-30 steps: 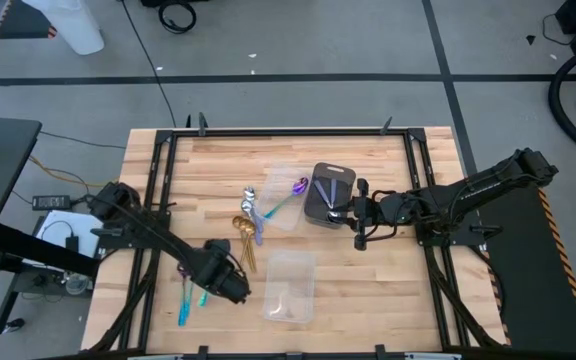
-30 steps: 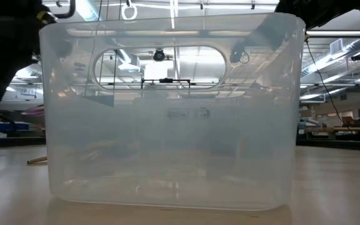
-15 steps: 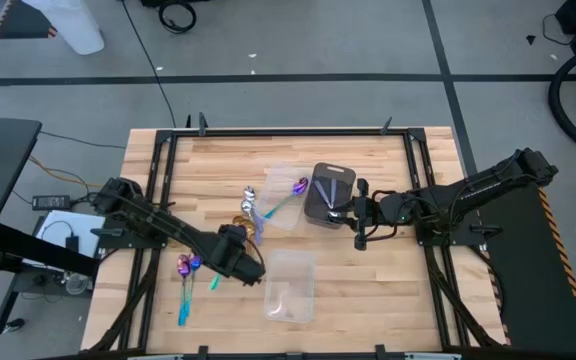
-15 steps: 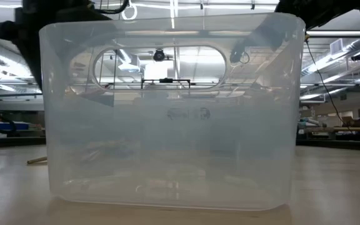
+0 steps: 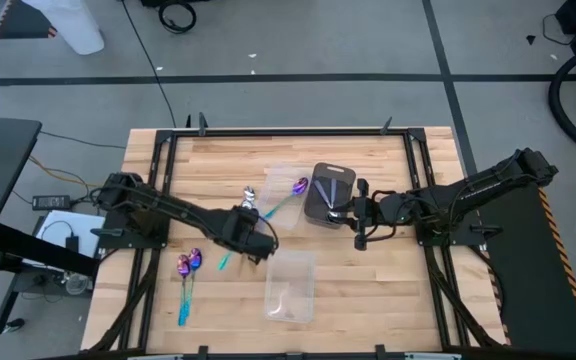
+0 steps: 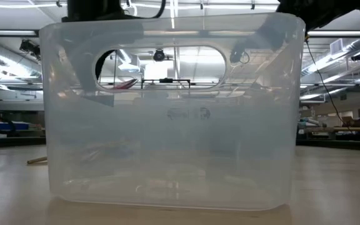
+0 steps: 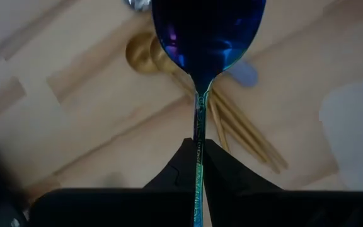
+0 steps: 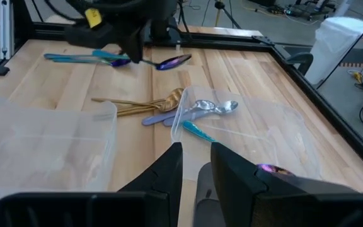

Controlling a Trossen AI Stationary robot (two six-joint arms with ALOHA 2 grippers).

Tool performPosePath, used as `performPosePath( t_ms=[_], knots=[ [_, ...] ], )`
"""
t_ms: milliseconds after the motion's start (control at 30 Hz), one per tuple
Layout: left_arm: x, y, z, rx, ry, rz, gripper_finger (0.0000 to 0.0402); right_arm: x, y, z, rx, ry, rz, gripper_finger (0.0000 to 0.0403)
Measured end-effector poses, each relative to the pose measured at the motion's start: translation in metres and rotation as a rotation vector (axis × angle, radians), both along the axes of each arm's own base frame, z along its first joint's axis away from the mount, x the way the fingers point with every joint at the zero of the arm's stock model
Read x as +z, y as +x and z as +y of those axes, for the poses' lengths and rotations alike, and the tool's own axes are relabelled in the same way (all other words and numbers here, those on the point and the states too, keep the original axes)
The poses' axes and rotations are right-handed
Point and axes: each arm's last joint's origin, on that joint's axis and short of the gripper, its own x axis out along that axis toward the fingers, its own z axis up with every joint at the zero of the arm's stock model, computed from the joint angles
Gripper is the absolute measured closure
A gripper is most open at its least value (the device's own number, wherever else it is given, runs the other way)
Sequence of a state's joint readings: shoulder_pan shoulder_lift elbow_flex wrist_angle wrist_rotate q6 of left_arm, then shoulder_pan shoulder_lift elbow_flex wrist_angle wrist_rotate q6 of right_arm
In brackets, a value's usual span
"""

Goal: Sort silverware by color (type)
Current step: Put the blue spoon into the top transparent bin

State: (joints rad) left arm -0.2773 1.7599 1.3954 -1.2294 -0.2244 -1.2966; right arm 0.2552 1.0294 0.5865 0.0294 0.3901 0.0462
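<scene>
My left gripper (image 5: 251, 238) hangs over the table's middle, shut on a purple-blue spoon (image 7: 207, 31) with a teal handle. Under it lie gold spoons (image 7: 232, 126), and beside them silver spoons (image 8: 208, 107) with pale bluish handles. Two more purple-blue spoons (image 5: 187, 268) lie flat near the table's left edge. Another one (image 5: 298, 186) lies in the far clear tray (image 5: 280, 180). My right gripper (image 5: 340, 212) is at the dark grey tray (image 5: 330, 188), shut on its rim. My left gripper pinches the spoon's thin handle (image 7: 199, 135) between its two fingers (image 7: 222, 167), a little below the bowl. The fingers come steeply from above and lie across the handle. The spoon is lifted clear and roughly level (image 8: 172, 62). My right gripper has a grey edge (image 8: 200, 186), seemingly the dark tray's rim, between its two fingers. The fingers come from the table's right side, slanting slightly down. The tray stands on the table.
A second clear tray (image 5: 290, 285) stands at the near middle and fills the low view (image 6: 167, 112). Black frame rails (image 5: 288, 131) run along the table's edges. There is bare wood at the far left and near right.
My left gripper has risen and moved from the near left toward the table's middle and far side, rolling as it went. It carries the purple-blue spoon clear of the table. The two spoons at the left have stayed where they lay.
</scene>
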Motion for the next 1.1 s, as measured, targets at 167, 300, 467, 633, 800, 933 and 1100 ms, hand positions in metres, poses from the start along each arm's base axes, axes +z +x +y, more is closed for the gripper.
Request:
performPosePath(
  t_ms=[167, 300, 467, 633, 800, 933, 1100],
  knots=[
    [0.009, 0.008, 0.014, -0.03, 0.011, -0.021, 0.0384, -0.001, -0.001, 0.0, -0.004, 0.006, 0.013, 0.0309],
    [0.014, 0.013, 0.025, -0.046, 0.025, -0.034, 0.0383, -0.002, -0.001, 0.0, -0.007, 0.012, 0.02, 0.0309],
    [0.019, 0.018, 0.039, -0.061, 0.06, -0.05, 0.0383, -0.002, -0.001, 0.0, -0.011, 0.02, 0.022, 0.0309],
    [0.02, 0.023, 0.052, -0.082, 0.065, -0.074, 0.0383, -0.003, -0.001, 0.0, -0.011, 0.019, 0.025, 0.0309],
    [0.02, 0.028, 0.064, -0.096, 0.07, -0.109, 0.0383, -0.003, -0.001, 0.0, -0.011, 0.019, 0.026, 0.0309],
    [0.021, 0.033, 0.074, -0.115, 0.079, -0.145, 0.0383, -0.003, -0.001, 0.0, -0.011, 0.019, 0.026, 0.0309],
    [0.023, 0.04, 0.087, -0.143, 0.094, -0.196, 0.0383, -0.003, -0.001, 0.0, -0.011, 0.019, 0.026, 0.0309]
  ],
)
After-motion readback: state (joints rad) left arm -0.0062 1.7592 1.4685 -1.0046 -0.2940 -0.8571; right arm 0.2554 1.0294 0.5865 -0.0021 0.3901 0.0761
